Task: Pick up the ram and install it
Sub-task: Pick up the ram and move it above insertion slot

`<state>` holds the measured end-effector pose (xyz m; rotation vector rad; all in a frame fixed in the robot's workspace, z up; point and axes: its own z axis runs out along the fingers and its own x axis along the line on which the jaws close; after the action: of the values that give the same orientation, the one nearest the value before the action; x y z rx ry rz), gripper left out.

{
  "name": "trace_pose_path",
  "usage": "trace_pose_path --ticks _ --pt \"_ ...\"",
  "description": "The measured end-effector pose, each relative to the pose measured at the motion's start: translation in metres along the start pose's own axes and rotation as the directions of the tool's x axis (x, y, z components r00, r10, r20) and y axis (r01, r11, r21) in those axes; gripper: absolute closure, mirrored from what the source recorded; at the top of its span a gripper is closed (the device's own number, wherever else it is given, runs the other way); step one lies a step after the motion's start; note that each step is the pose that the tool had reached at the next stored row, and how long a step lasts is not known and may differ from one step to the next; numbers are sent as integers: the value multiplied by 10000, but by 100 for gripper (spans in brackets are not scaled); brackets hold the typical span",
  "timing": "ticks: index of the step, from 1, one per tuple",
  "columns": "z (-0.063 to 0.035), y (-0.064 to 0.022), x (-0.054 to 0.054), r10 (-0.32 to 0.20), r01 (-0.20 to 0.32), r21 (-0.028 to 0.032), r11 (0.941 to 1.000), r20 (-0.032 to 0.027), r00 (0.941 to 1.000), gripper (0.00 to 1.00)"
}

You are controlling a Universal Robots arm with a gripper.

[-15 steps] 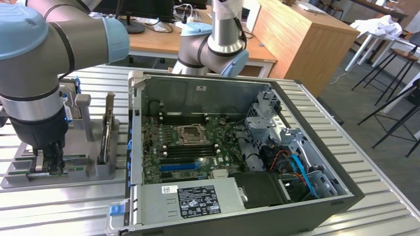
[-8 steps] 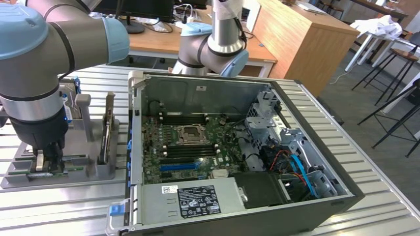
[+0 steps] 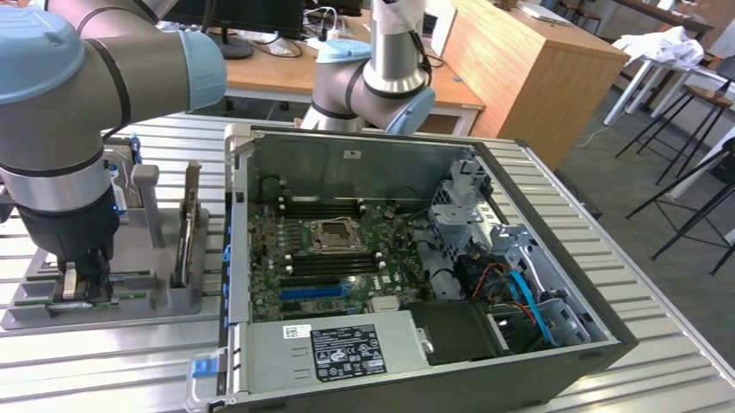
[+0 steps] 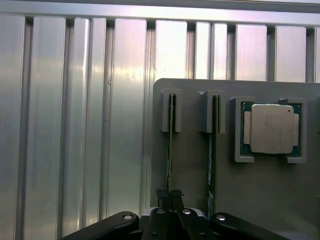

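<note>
The ram (image 4: 171, 130) is a thin green stick standing on edge in a slot of the grey holder tray (image 4: 192, 165). My gripper (image 4: 169, 196) is shut on the middle of that stick, its dark fingers pressed together around the edge. A second stick (image 4: 215, 135) stands in the neighbouring slot, untouched. In the exterior view my gripper (image 3: 86, 288) is down on the holder tray (image 3: 29, 314) at the exterior view's left, with the green ram (image 3: 120, 298) lying along its front.
A square silver processor chip (image 4: 272, 129) sits in a pocket of the tray beside the sticks. The open computer case (image 3: 236, 258) lies to the exterior view's right of the tray, its motherboard (image 3: 333, 258) exposed. Upright parts (image 3: 189, 224) stand in the tray. The slatted metal table (image 4: 75, 125) surrounds it.
</note>
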<state>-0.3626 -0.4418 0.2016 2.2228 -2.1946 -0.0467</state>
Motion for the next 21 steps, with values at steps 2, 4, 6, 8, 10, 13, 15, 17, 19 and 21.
trace_pose_path --ticks 2,4,6,8,10,13,15,17,19,21 --pt "-1 1 -3 2 -2 -2 10000 -1 10000 89" --pt "0 1 -4 2 -2 -1 10000 0 10000 89" --pt "0 1 -4 6 -6 -1 10000 0 10000 89" --pt "0 1 -4 34 -34 0 10000 1 10000 89" --pt "0 1 -4 76 -76 0 10000 2 10000 89" --pt "0 0 -4 113 -113 0 9999 4 9999 89" --pt "0 1 -4 114 -114 1 9999 4 9999 89" --pt "0 1 -4 114 -114 0 9999 4 9999 89" --pt "-1 1 -4 114 -114 1 9999 5 9999 89" --pt "-12 1 -4 114 -114 -1 9999 3 9999 89"
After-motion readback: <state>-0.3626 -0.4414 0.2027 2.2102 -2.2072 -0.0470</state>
